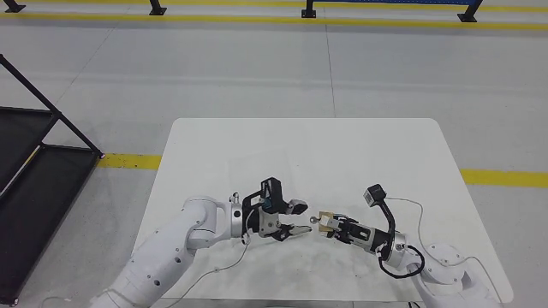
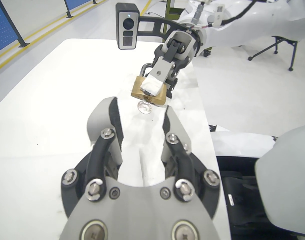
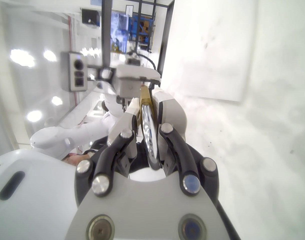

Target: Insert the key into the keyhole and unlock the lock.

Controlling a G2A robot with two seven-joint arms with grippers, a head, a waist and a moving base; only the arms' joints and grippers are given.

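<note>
Holding pos. noted: R gripper (image 2: 154,89) is clamped on the lock (image 2: 137,87), a brass padlock, fingers across its two flat faces. One finger carries white padding (image 2: 152,85) where it meets the brass. Lock sits near the tabletop (image 2: 54,88) near edge, approx midway along it; it is held well above the surface. Shackle (image 2: 143,69) points away from L arm, and the keyhole (image 2: 147,99) face is turned toward it. Key (image 2: 144,107) shows as a small silver round head right at the keyhole. Blade is not visible, so it looks inserted, but depth can't be confirmed. L gripper (image 2: 141,106) is partly open w/ nothing in it. It is backing away from the key head, tips just short of it, one to each side. Judgement: insertion looks done, and so does the turn to unlock. Handling est.: lock is solid metal, heavy for its size, rigid, w/ smooth faces, so it is prone to twist in the grip once torque goes in; padding should help friction. Key is thin, light, stiff and slick. Best hold is across the flat faces of the round head, pinched firmly, not on its rim, so the turn carries through w/o slipping. Risk: an off-axis pinch could lever the key sideways or pull it back out of the keyhole.
</note>
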